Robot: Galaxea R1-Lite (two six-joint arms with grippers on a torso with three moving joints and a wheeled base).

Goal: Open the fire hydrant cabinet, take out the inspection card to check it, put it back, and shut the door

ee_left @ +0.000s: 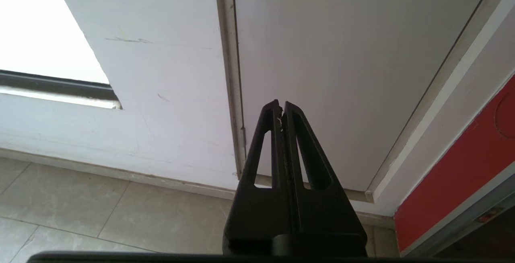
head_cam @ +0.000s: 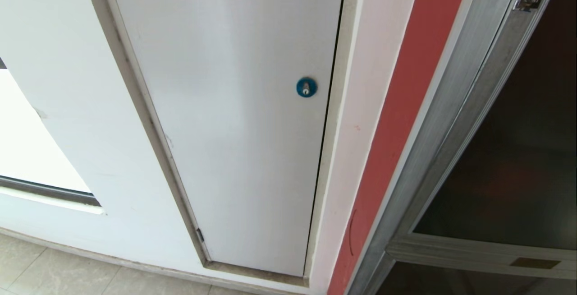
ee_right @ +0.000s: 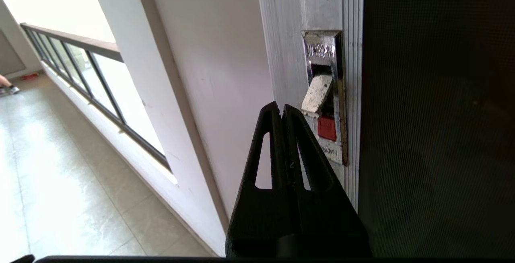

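The fire hydrant cabinet [head_cam: 455, 119] shows its silver frame at the right of the head view. Its door [head_cam: 518, 150], dark tinted glass, is closed. The small latch [ee_right: 325, 106] on the door's frame has a raised pale lever above a red tab. My right gripper [ee_right: 281, 106] is shut and empty, its tips just beside the latch lever, apart from it. My left gripper [ee_left: 281, 104] is shut and empty, low in front of the white panel. Neither arm appears in the head view. The inspection card is hidden.
A plain white panel [head_cam: 234, 119] with a blue round lock [head_cam: 306, 87] fills the wall left of the cabinet. A red strip [head_cam: 396, 128] runs between them. Tiled floor [ee_left: 100, 210] lies below. A glass railing [ee_right: 92, 78] lines the corridor in the right wrist view.
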